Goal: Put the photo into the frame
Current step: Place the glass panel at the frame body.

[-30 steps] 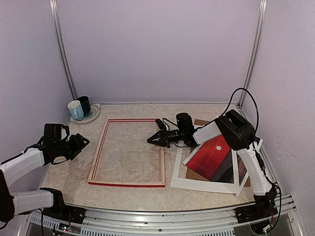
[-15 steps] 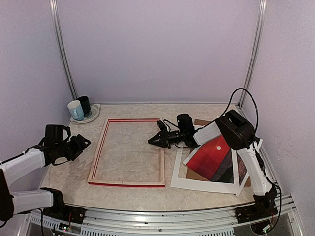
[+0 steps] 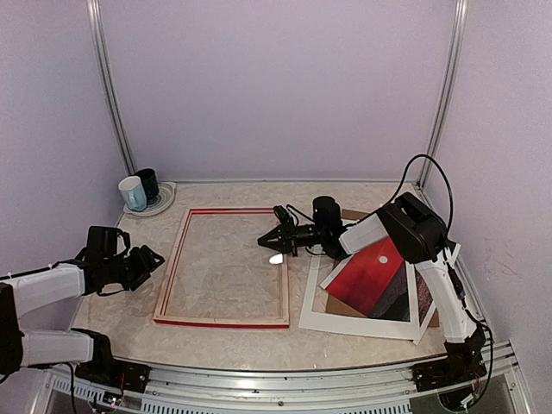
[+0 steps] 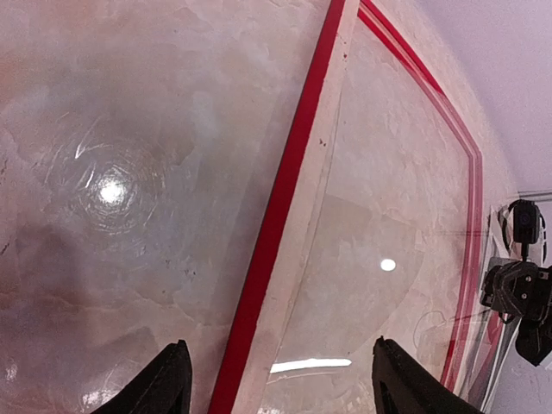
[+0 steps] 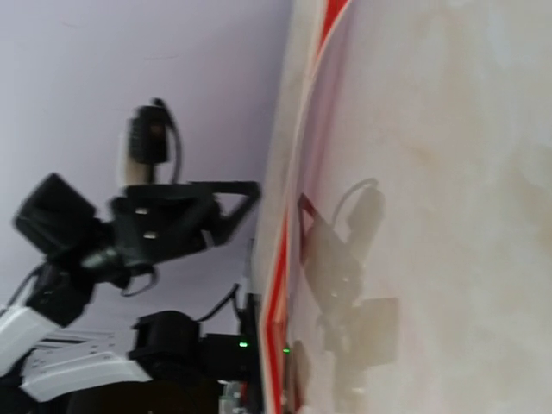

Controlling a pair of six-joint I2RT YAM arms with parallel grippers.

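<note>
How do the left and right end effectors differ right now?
The left end effector is open; the right end effector is shut. The left one hangs outside the frame, on its left side; the right one reaches over its right side. Both point inward at the frame, and only the right one holds anything: the edge of the frame's clear sheet.

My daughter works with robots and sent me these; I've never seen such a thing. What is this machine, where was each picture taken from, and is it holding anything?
These are two robot arms bolted to a table's near edge. The wide picture comes from a fixed camera above and behind them; the other two from a camera on each wrist. On the table lie a red frame and, right of it, the sunset photo resting on a white mat. Two mugs stand in the far left corner. The left hand is open near the frame's left side; the right hand is shut above its right part. The right hand holds the edge of the frame's clear sheet; the left holds nothing.
</note>
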